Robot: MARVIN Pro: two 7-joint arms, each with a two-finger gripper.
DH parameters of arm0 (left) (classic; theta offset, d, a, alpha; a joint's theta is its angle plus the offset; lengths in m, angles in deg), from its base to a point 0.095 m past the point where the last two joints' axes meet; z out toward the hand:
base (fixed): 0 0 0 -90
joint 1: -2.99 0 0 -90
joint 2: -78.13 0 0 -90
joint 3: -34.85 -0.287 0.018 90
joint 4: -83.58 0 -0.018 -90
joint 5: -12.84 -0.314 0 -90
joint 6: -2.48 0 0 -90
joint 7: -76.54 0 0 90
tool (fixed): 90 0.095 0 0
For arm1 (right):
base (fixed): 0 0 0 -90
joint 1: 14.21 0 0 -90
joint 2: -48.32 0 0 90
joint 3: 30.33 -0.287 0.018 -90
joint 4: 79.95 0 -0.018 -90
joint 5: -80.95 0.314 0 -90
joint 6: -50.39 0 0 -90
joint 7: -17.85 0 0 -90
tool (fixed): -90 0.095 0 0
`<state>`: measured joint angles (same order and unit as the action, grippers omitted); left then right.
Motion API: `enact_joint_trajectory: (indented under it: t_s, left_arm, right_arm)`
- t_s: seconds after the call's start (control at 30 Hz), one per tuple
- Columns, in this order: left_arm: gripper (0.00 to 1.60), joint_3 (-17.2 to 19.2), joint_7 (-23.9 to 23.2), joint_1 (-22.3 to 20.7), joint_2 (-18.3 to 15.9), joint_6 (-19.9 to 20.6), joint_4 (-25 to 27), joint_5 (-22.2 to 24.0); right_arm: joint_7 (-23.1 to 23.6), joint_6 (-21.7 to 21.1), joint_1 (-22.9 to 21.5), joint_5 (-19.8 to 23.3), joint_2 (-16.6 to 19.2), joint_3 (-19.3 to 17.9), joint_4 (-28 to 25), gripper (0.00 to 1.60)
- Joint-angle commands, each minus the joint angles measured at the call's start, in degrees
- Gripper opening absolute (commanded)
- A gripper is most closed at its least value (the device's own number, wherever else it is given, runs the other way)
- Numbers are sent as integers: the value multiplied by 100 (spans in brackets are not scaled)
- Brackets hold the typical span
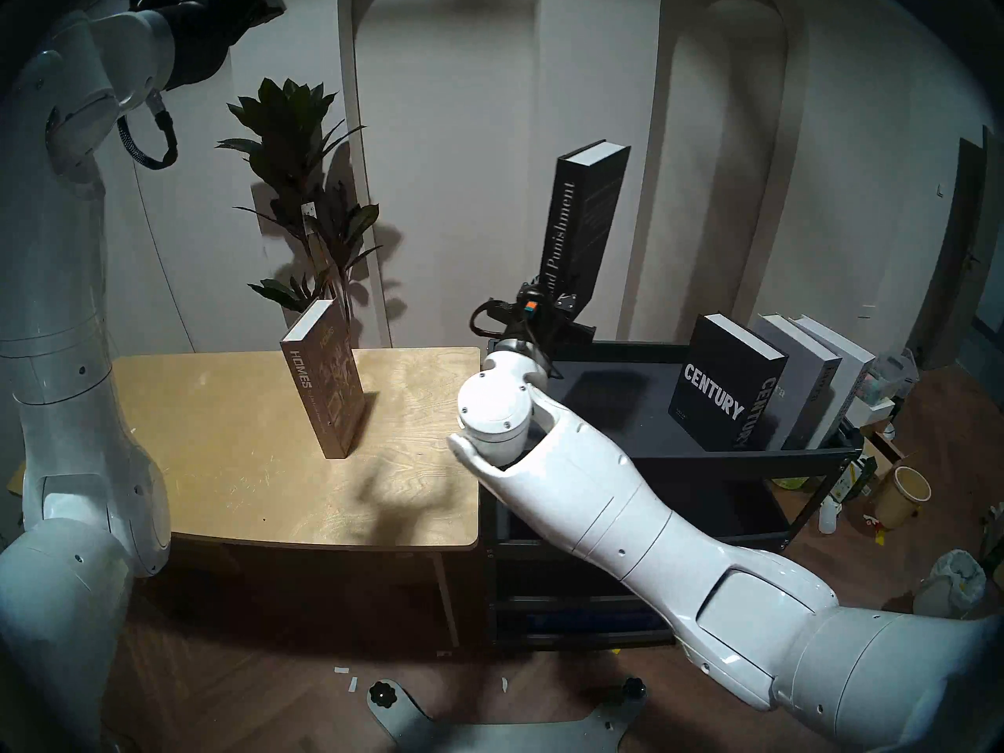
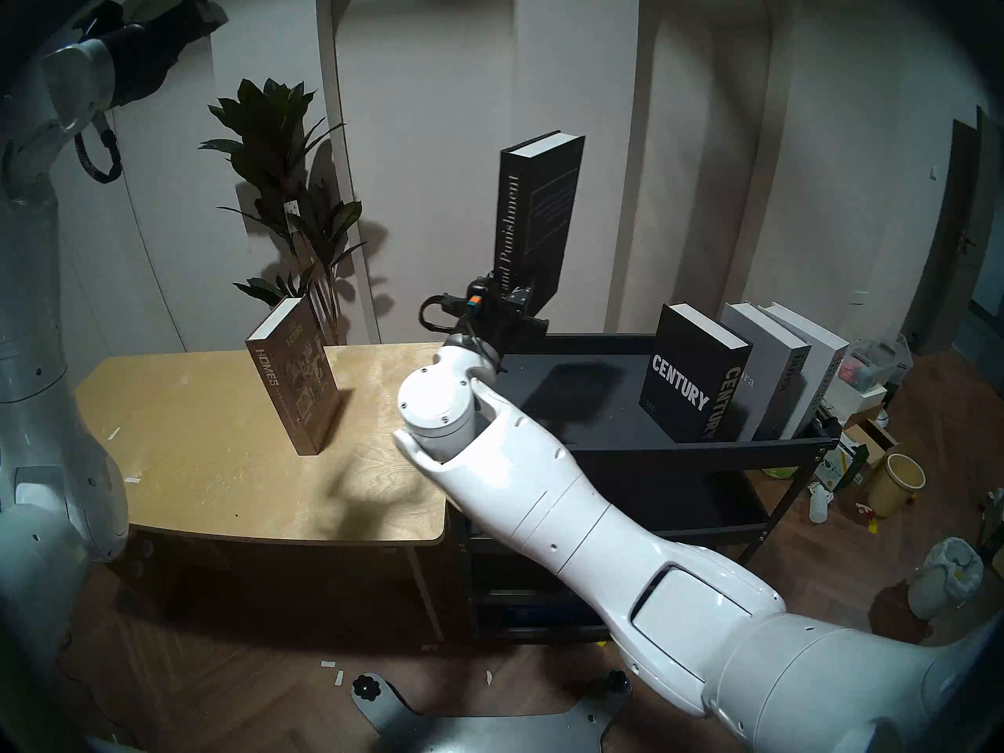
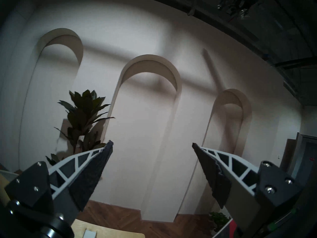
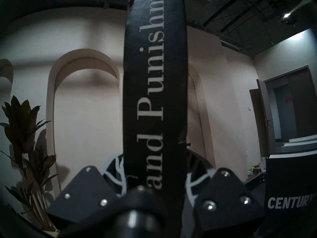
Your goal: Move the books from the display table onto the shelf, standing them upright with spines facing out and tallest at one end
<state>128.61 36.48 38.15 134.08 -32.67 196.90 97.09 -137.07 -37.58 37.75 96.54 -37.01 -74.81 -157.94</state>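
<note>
Right gripper (image 1: pixel 548 306) jaws clenched on the lower spine of "Crime and Punishment" (image 1: pixel 584 214), carried upright above them over the shelf (image 1: pixel 614 409) for standing; left gripper (image 3: pixel 152 146) jaws released, empty.

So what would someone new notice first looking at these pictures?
Probably the black Crime and Punishment book, held upright in the air by the right gripper above the left end of the black shelf. Next, the brown HOMES book standing alone on the plywood display table.
</note>
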Motion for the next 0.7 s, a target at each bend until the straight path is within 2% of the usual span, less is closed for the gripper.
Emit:
enact_joint_trajectory:
  t_s: [0.0,0.2,0.67]
  left_arm:
    - [160,184,215,235,-321,15,-235,-254]
    - [160,221,161,464,-405,15,-400,-380]
    - [160,183,135,934,-626,15,-621,-728]
  right_arm:
    - [438,-38,-375,88,665,-469,-494,0]
    - [823,-78,-425,225,1010,-615,-948,0]
    - [1757,-363,-12,866,1641,-640,-2006,0]
